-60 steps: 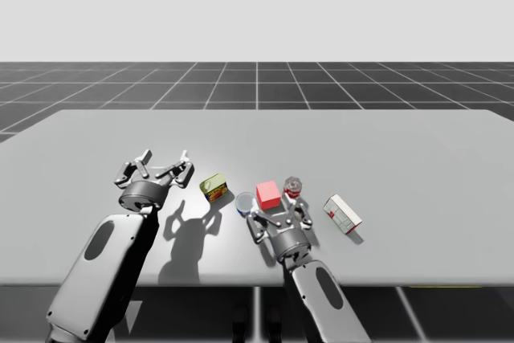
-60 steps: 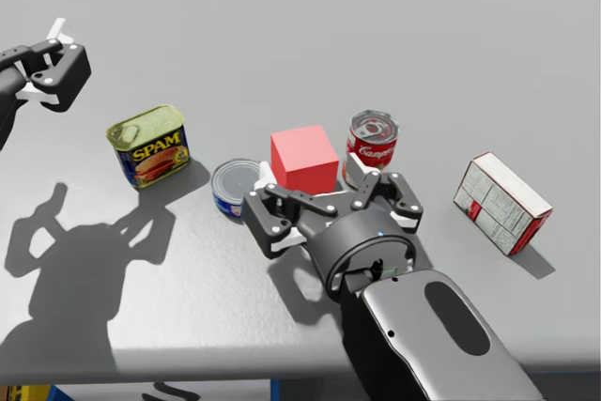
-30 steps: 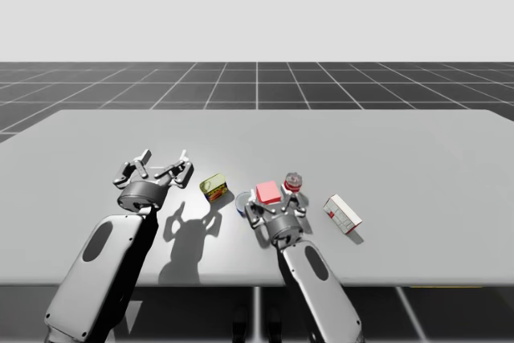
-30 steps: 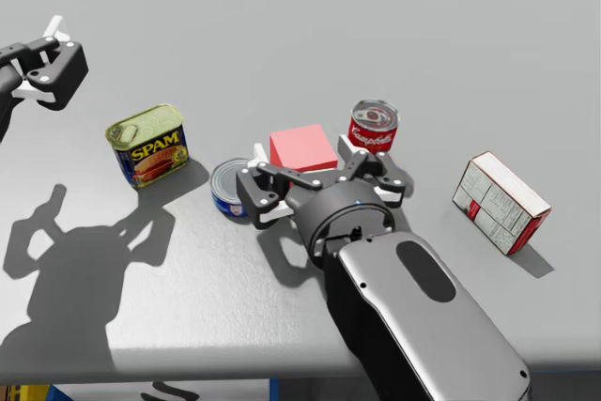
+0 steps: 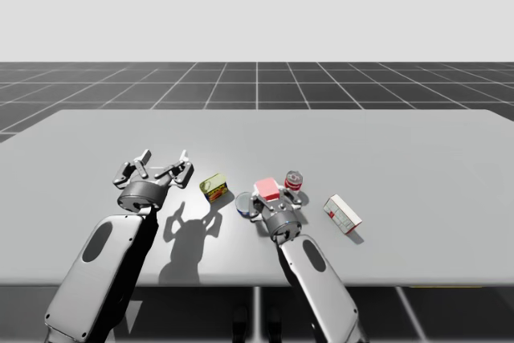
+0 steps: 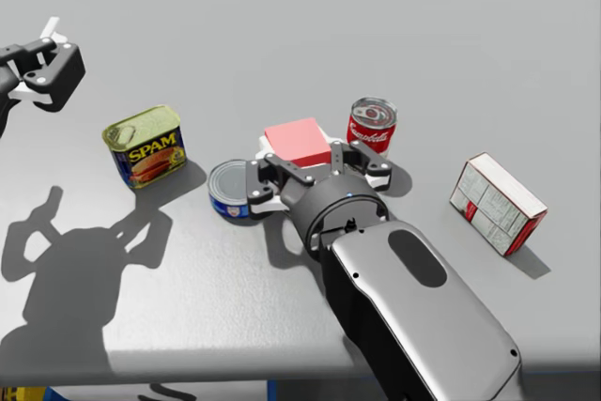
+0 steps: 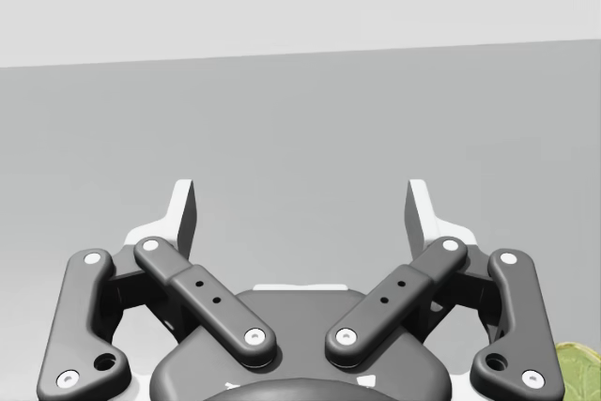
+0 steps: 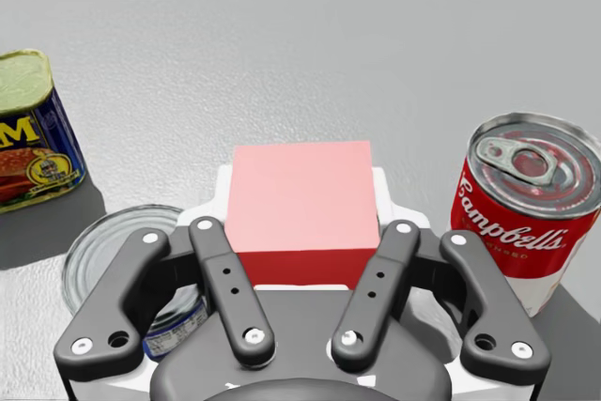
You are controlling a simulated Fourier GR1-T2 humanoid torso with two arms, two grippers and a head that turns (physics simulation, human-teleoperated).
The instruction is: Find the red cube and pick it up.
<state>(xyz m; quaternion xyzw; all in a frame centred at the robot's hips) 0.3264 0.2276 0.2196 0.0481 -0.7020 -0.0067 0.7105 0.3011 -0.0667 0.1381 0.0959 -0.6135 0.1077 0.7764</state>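
The red cube [image 8: 300, 196] sits on the grey table between the white pads of my right gripper [image 8: 300, 223], one pad pressed against each side. In the head view the red cube [image 6: 297, 141] lies just ahead of the right gripper [image 6: 300, 159]; from above, the cube [image 5: 266, 190] and right gripper [image 5: 271, 202] are near the table's middle. My left gripper [image 7: 300, 208] stands open over bare table, far to the left of the cube, seen as left gripper [image 5: 165, 157].
A flat blue can [image 6: 230, 190] lies against the right gripper's left side and a red soup can [image 6: 373, 126] stands close on its right. A green-topped rectangular tin [image 6: 147, 146] is further left, a white and red box [image 6: 496, 204] further right.
My right gripper has pushed forward around the red cube and its fingers have drawn in onto the cube's sides. The left arm has not moved.
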